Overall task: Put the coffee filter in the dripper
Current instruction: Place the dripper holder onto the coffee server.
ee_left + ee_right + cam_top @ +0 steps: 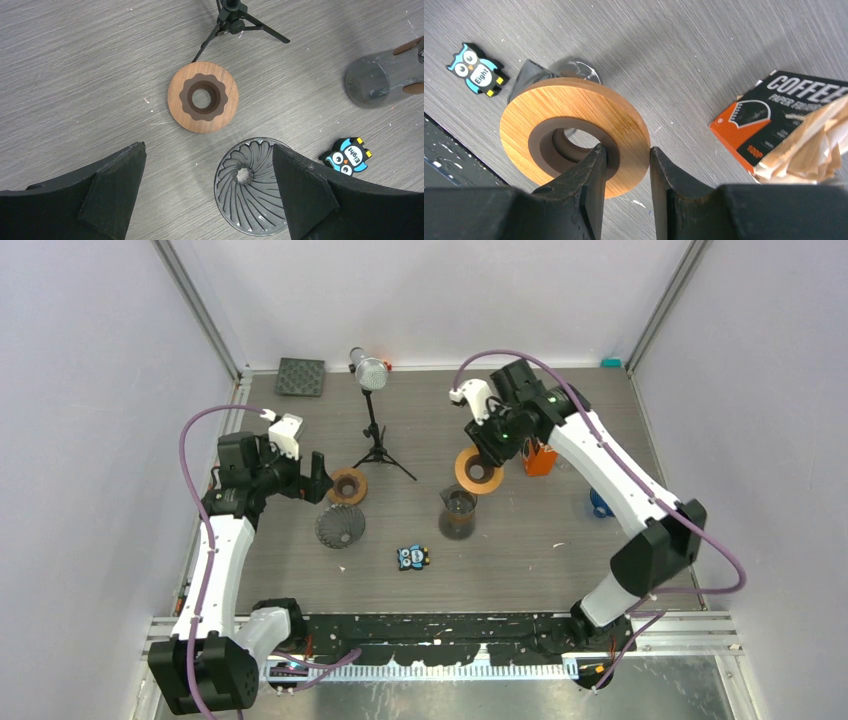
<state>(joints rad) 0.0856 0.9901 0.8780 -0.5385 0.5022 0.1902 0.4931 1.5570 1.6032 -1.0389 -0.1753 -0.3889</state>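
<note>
Nearest the near edge, about midway along it: an owl sticker (412, 557), flat on the table (560, 560). Just beyond and to the left, a ribbed glass dripper (340, 526), resting on the table with the small hole at its centre. To the sticker's right and a little farther off, a glass carafe (458, 512), upright. Close to the right edge, a blue object (598, 503), partly hidden behind the right arm and too small to make out.

Farther back over the left half, the left gripper (207, 150), hovering with fingers spread wide and gripping nothing. Below it in the wrist view, the dripper and a dark ring (202, 97), flat on the wood, near each other but apart.

Above the carafe, the right gripper (626, 150), clamped on a light ring (569, 107) — one finger through the hole, the other against the outer rim. Off the table, that ring, with the carafe's mouth showing under it.

Beyond that, toward the right edge, an orange-and-black filter box (769, 120), with the paper filters (809, 130) spilling from its open end — well apart from the dripper.

Toward the far edge, a mic (372, 375) on a small tripod. In the far left corner, a black square pad (301, 376). In the far right corner, a small teal thing (611, 362).
</note>
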